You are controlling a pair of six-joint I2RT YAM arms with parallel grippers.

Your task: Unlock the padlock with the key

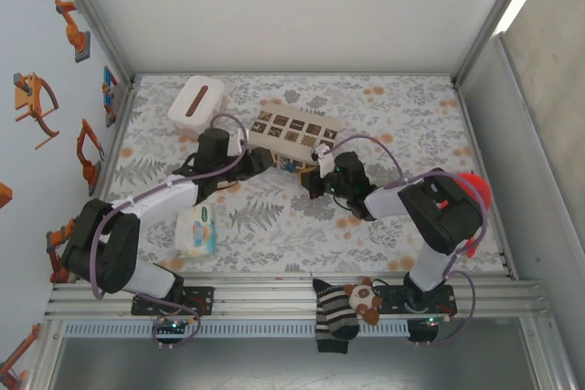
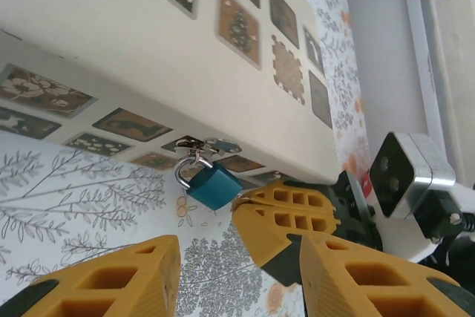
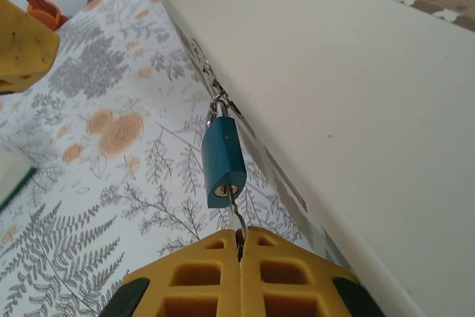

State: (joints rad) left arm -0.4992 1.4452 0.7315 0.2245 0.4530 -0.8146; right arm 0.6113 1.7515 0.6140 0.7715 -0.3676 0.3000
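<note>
A small blue padlock [image 3: 223,159] hangs by its metal shackle from the hasp of the beige box [image 3: 356,87]. My right gripper [image 3: 240,246] is shut on the key [image 3: 236,213], whose blade tip sits in the padlock's keyhole. In the left wrist view the padlock [image 2: 213,185] hangs under the box [image 2: 133,42], with the right gripper's yellow fingers [image 2: 289,217] right beside it. My left gripper [image 2: 237,276] stands open, a short way back from the padlock, holding nothing. From above, both grippers meet at the box's near side [image 1: 306,171].
A white tissue box [image 1: 196,100] stands at the back left. A tissue packet [image 1: 196,229] lies near the left arm. A striped sock and a small plush toy [image 1: 347,303] rest on the front rail. Floral cloth covers the table [image 1: 411,116].
</note>
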